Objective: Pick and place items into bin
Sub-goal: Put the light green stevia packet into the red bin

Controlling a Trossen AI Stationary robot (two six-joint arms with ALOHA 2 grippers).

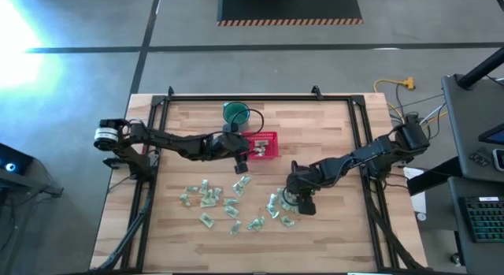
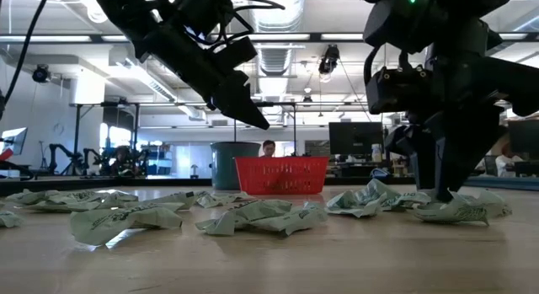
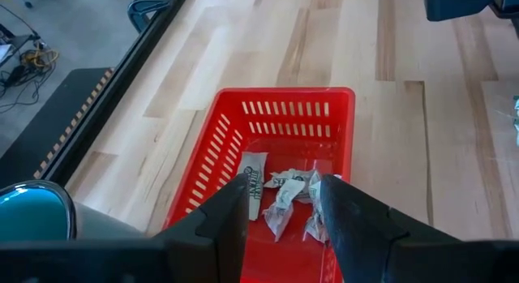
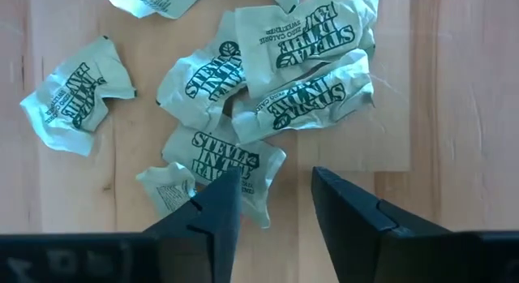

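You see the red basket mid-table beside the green cup, four packets inside. The left gripper hovers above it, fingers parted, empty. The right gripper stands parted over scattered packets.
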